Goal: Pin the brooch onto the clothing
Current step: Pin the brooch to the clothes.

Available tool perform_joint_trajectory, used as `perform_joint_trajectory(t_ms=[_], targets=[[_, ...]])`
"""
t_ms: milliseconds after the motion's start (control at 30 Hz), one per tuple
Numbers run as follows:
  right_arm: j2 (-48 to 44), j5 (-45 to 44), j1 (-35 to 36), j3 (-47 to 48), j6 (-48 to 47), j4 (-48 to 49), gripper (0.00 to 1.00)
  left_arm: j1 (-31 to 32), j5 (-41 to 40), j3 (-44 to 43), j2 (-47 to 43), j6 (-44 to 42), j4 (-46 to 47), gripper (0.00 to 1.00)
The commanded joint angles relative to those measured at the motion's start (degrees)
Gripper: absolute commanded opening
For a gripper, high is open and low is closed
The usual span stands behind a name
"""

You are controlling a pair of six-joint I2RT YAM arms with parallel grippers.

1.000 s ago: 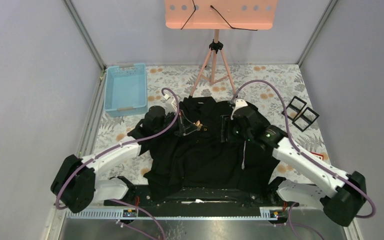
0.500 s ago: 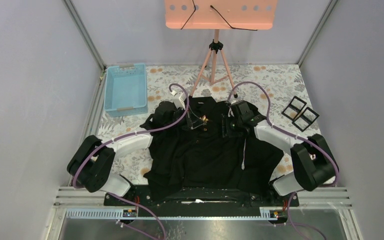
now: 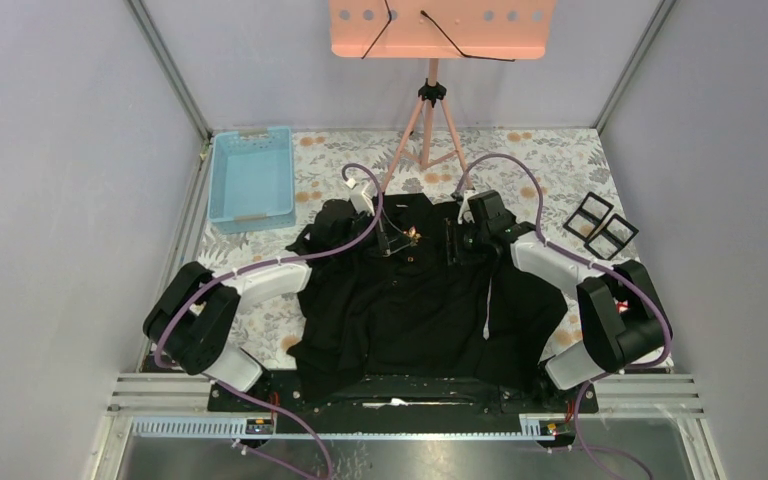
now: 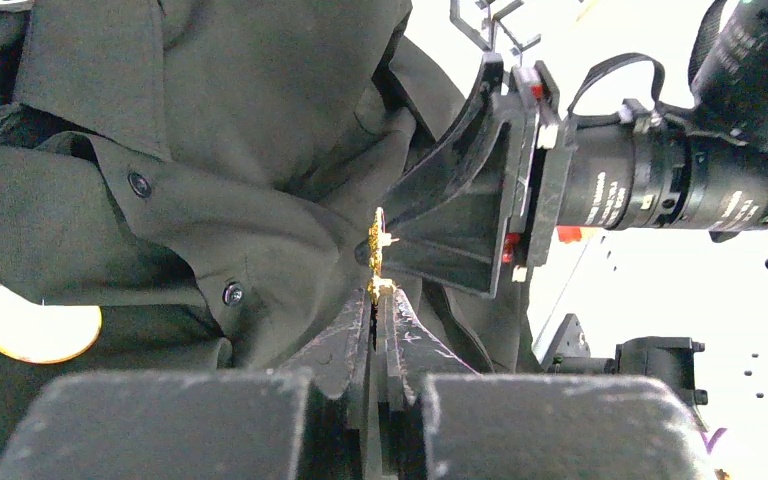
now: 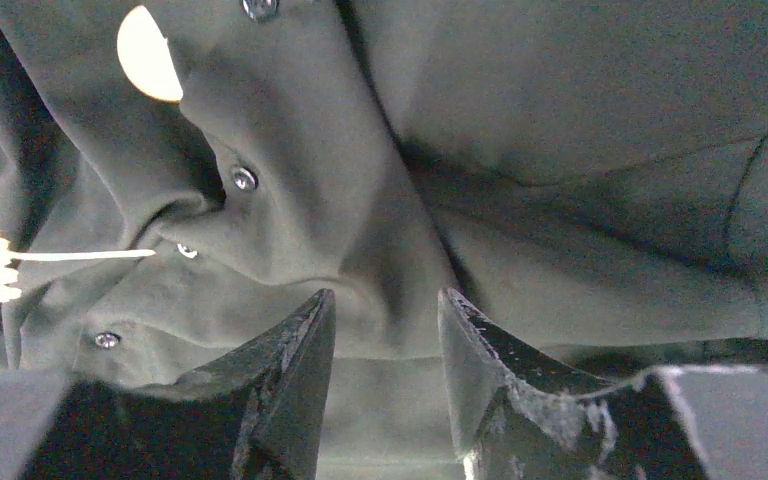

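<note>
- The table, covered in a cloth with a floral print point(image 3: 550, 160), fills the floor of the grey-walled cell.
- The clothing, a large black collared button-front shirt of soft fabric point(image 3: 410, 310), lies spread in the middle of the table. Its collar points to the far side, its hem hangs over the near edge, and its front is rumpled into folds.
- An orange music stand on a slim tripod point(image 3: 430, 110) stands at the far edge, just behind the collar.
- Two white-and-black arms trailing purple cables reach in from the near corners, and both end over the upper chest of the shirt.
- A light blue rectangular plastic tray point(image 3: 252, 180) sits at the far left, well apart from the shirt's body and near its left sleeve.
- Two small black square frames point(image 3: 600, 228) lie side by side at the far right, off the shirt.
- The right gripper point(image 3: 452, 243) is down at the shirt's chest, just right of the button placket. In its wrist view the two fingers are parted, with a bulge of dark cloth showing in the gap.
- The left gripper point(image 3: 390, 243) hangs just left of the placket, facing the right one, its fingers pressed together on the brooch.
- The brooch, a tiny gold ornament point(image 4: 376, 250), stands upright above the left fingertips, close to the tip of the right gripper and above the cloth.
- Small round buttons point(image 5: 245, 179) dot the placket.
</note>
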State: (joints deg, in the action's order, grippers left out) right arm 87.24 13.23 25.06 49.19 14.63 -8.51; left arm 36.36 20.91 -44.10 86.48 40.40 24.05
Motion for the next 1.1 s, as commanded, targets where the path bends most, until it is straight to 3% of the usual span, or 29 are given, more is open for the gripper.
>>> perform_joint_trajectory(t_ms=[0, 200, 433, 1067], targets=[[1.3, 1.2, -1.6, 3.5, -2.5, 0.8, 0.48, 0.5, -0.2, -2.7, 0.7, 0.7, 4.5, 0.00], [4.3, 2.7, -2.4, 4.8, -4.0, 0.7, 0.43, 1.1, -0.4, -3.2, 1.5, 0.8, 4.8, 0.00], [5.8, 7.4, -2.6, 4.6, -5.0, 0.7, 0.47, 1.3, -0.5, -3.3, 2.0, 0.9, 4.8, 0.00], [6.4, 5.2, -2.8, 5.6, -7.7, 0.4, 0.51, 1.9, -0.2, -3.8, 2.9, 1.2, 4.9, 0.00]])
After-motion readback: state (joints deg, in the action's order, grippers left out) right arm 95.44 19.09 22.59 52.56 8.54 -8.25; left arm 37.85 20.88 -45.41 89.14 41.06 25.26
